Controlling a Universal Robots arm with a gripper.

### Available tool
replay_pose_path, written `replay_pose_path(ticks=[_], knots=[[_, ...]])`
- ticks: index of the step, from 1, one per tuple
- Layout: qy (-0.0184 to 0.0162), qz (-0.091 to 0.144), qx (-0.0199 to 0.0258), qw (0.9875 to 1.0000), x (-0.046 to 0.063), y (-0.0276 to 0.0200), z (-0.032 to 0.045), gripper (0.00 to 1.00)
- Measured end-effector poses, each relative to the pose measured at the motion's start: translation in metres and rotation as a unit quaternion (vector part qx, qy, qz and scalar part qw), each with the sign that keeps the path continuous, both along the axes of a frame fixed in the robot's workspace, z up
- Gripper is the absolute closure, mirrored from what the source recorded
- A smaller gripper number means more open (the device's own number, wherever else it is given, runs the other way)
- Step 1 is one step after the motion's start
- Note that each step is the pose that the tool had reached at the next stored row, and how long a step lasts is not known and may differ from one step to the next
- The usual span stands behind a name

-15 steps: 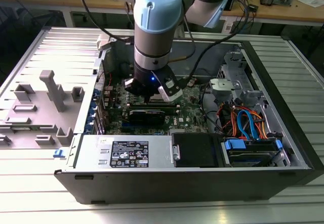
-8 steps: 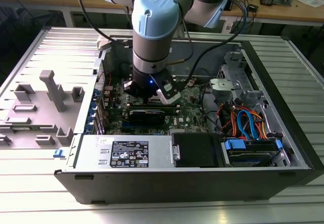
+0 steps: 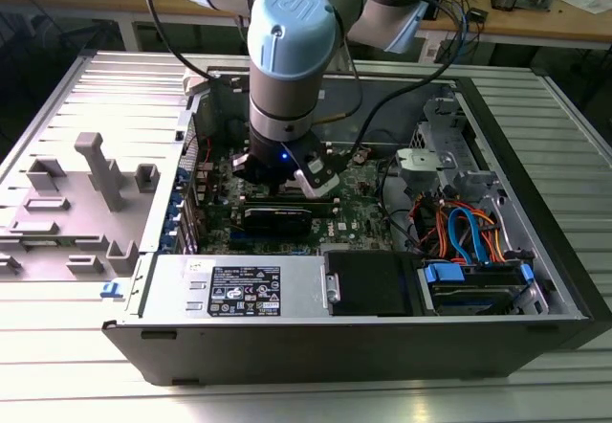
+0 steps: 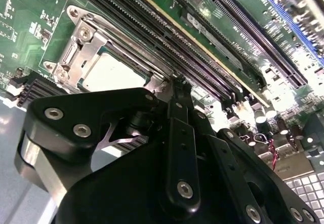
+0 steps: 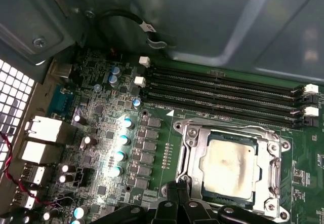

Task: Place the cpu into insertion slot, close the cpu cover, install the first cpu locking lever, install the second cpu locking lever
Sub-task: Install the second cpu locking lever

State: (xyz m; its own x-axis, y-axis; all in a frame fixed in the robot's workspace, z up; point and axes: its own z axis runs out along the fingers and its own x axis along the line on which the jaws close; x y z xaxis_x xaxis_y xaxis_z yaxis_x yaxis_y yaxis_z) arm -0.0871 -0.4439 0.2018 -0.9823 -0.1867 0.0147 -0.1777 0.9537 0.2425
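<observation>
First wrist view is showing the cpu [image 5: 227, 167], dull silver and smudged, sitting at lower right in the slot [image 5: 195, 181] with the cover [image 5: 269, 142] framing it. The gripper [image 5: 177, 188], fingers pinched together and holding nothing, is hovering at the socket's edge; a sideways slip could be scraping the board [image 5: 101, 133]

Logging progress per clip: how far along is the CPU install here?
Done: the cpu sits in the insertion slot, with the cpu cover lying closed around it. In hand: the gripper hovers at the socket's edge. Whether either locking lever is latched can't be judged.
</observation>
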Motion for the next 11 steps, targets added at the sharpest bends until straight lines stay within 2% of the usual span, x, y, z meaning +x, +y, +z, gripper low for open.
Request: replay_pose_path(ticks=[3,11], knots=[[0.0,0.001,0.0002,1.0,-0.0001,0.0035,-0.0011,0.89],[0.0003,0.006,-0.0002,1.0,-0.0047,0.0037,-0.0039,0.89]])
